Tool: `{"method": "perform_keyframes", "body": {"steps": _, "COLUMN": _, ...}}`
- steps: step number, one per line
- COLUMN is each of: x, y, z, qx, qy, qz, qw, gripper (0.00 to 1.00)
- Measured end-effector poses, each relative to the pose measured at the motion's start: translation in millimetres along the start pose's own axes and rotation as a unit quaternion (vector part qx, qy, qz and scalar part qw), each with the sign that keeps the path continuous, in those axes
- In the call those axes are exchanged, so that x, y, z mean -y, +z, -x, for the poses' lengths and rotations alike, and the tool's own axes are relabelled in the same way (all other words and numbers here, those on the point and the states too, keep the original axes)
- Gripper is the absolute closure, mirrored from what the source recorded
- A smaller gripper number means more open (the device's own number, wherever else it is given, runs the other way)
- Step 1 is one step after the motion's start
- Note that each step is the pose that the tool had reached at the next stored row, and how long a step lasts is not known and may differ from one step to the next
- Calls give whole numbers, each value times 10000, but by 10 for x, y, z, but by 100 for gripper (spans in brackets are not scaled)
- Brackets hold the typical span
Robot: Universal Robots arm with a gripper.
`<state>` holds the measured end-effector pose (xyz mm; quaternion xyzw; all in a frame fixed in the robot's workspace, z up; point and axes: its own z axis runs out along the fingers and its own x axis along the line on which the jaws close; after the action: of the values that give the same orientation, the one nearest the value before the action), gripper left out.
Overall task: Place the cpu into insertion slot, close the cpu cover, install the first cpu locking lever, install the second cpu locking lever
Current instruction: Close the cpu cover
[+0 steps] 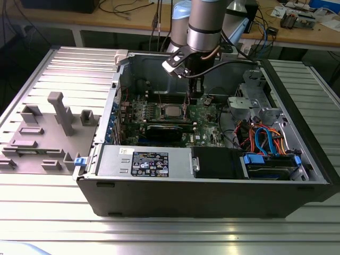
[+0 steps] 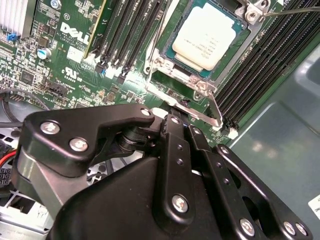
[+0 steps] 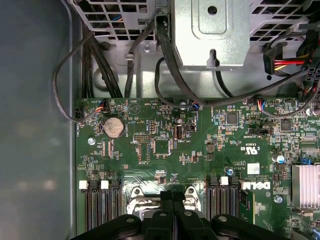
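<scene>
The cpu (image 2: 209,34) lies flat in the insertion slot (image 2: 153,64), its pale face not covered by the cpu cover (image 2: 186,75), which stands open. Thin wire locking levers run along the socket's sides (image 2: 161,27) and off one corner (image 2: 292,11). A flat silver tab (image 2: 215,107) sticks out from the socket toward my fingertips. My gripper (image 2: 172,119) hangs just beside the socket's edge, shut with nothing held. In the exterior view the gripper (image 1: 194,94) is just to the right of the cpu (image 1: 171,111). In the first wrist view the gripper (image 3: 172,196) hovers over the socket (image 3: 131,200).
The open computer case (image 1: 159,199) lies on a ribbed metal table. Memory slots (image 2: 260,75) flank the socket. A black graphics card (image 1: 167,130) lies nearer the case front. A drive cage (image 3: 212,30) and cable bundles (image 1: 263,138) crowd the exterior view's right. A grey fixture (image 1: 58,111) stands left.
</scene>
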<state>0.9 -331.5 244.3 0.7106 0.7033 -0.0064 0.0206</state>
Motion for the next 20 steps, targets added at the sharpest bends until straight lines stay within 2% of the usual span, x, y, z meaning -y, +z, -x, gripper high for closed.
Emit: {"method": "perform_keyframes", "body": {"steps": 20, "x": 62, "y": -1, "z": 1, "qx": 0, "qy": 0, "qz": 0, "qw": 10000, "gripper": 89}}
